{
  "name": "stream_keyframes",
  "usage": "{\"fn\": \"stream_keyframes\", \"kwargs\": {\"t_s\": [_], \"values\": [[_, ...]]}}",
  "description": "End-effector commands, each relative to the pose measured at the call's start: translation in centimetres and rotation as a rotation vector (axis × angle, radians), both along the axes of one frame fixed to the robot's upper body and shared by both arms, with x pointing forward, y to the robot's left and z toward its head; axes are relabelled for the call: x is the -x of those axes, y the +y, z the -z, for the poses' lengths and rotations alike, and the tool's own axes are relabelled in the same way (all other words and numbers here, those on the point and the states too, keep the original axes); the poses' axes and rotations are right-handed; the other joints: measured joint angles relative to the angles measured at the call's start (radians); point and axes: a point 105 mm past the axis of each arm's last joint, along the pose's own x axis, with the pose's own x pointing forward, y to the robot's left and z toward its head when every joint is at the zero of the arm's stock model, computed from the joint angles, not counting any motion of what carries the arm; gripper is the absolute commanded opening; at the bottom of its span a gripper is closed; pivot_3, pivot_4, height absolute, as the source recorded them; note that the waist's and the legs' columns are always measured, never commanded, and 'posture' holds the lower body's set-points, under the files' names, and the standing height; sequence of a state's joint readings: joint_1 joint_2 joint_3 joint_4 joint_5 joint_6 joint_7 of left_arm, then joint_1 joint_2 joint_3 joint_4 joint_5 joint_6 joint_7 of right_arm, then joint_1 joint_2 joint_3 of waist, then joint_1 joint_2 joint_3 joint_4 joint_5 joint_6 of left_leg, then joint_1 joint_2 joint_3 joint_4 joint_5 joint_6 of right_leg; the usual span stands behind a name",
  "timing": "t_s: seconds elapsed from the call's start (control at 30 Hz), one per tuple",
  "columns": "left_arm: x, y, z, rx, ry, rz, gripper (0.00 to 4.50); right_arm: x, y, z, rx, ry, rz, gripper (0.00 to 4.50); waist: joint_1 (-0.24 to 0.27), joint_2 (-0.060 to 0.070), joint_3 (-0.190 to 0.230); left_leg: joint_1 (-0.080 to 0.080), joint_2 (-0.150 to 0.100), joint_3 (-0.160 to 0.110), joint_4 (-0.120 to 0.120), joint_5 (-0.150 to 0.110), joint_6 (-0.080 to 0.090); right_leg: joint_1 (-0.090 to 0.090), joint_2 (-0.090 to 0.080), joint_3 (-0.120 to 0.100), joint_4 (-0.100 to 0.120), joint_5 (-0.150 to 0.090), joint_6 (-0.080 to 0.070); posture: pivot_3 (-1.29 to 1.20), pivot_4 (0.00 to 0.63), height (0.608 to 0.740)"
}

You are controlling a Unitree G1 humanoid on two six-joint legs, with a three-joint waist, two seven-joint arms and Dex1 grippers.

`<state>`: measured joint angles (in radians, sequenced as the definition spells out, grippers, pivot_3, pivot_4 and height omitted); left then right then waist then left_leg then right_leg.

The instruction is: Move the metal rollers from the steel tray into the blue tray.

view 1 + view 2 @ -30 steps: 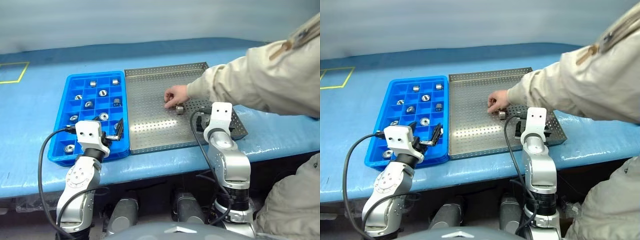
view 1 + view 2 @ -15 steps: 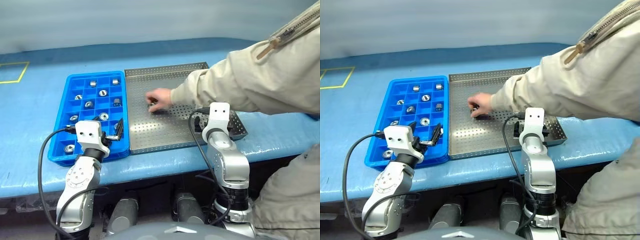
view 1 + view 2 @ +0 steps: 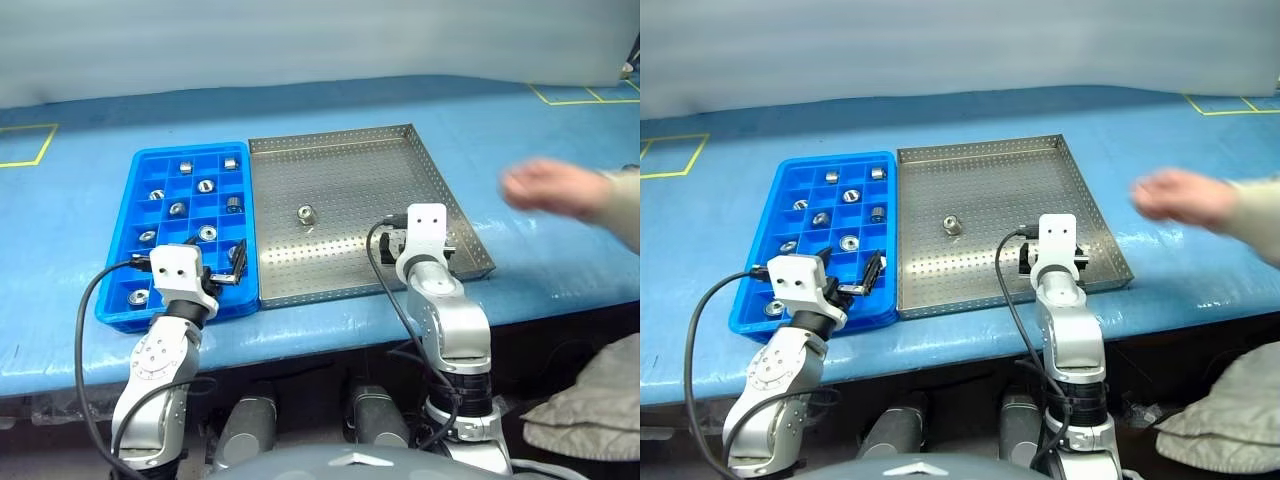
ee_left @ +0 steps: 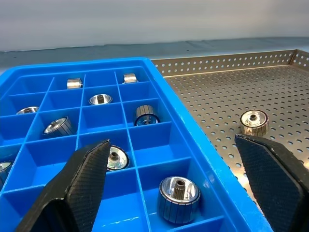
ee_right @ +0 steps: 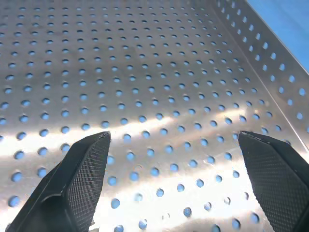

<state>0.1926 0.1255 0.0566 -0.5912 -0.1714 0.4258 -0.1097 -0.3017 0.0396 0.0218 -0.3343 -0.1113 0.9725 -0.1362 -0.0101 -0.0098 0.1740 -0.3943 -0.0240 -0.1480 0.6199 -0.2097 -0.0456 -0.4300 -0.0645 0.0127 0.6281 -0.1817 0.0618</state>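
Note:
One metal roller (image 3: 306,213) stands alone in the left part of the steel tray (image 3: 340,136), and also appears in the left wrist view (image 4: 254,122). To its left lies the blue tray (image 3: 190,148), with several rollers (image 4: 178,191) in its compartments. My left gripper (image 3: 218,262) hovers open over the blue tray's near right corner, with nothing between its fingers (image 4: 82,179). Above the steel tray's near right part, my right gripper (image 3: 422,240) is open, with bare perforated floor (image 5: 159,87) between its fingers (image 5: 82,179).
A person's hand (image 3: 548,186) hangs over the blue table (image 3: 80,330) to the right of the steel tray. Yellow tape marks (image 3: 28,146) lie at the far left and far right. The table's front edge runs nearer to me than my grippers.
The person's hand carried the roller from the tray's middle to its left part, set it down and pulled away to the right. My right gripper shifted slightly left.

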Motion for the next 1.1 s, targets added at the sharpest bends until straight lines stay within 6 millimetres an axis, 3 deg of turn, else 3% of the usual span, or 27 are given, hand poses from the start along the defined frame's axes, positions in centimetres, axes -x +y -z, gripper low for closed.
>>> {"fn": "stream_keyframes", "kwargs": {"t_s": [0.03,0.33,0.5,0.67,1.1], "values": [[0.4,0.5,-1.1,-0.014,-0.052,-0.019,4.50,-1.3,2.3,-2.2,0.006,-0.095,-0.087,4.44,0.001,0.000,0.000,0.000,0.000,0.000,0.000,0.000,0.000,0.000,0.000,0.000,0.000,0.000,0.000,0.17,0.150,0.740],[1.6,1.5,-1.3,-0.023,-0.069,-0.084,4.50,-5.0,10.4,-4.3,-0.038,-0.188,-0.326,4.44,0.021,0.000,0.000,0.000,0.000,-0.001,-0.002,0.000,0.000,0.000,0.000,-0.001,-0.001,0.000,0.000,0.28,0.150,0.740],[2.2,1.8,-1.2,-0.023,-0.068,-0.110,4.50,-6.3,12.4,-3.8,-0.027,-0.194,-0.383,4.44,0.056,0.000,0.000,0.000,0.000,-0.001,-0.003,0.000,0.000,-0.001,0.000,-0.001,-0.001,0.000,-0.001,0.32,0.150,0.740],[2.5,1.9,-1.2,-0.023,-0.070,-0.124,4.50,-7.4,12.9,-3.0,0.001,-0.194,-0.396,4.44,0.071,0.000,0.000,0.000,0.000,-0.001,-0.003,0.000,0.000,-0.001,0.000,-0.001,-0.001,0.000,-0.001,0.33,0.150,0.740],[1.9,1.3,-1.6,-0.021,-0.085,-0.101,4.50,-9.2,11.0,0.7,-0.014,-0.094,-0.320,4.44,0.079,0.000,0.000,0.000,0.000,-0.001,-0.004,0.000,0.000,-0.001,0.001,0.000,-0.001,-0.001,-0.001,0.30,0.150,0.740]]}}
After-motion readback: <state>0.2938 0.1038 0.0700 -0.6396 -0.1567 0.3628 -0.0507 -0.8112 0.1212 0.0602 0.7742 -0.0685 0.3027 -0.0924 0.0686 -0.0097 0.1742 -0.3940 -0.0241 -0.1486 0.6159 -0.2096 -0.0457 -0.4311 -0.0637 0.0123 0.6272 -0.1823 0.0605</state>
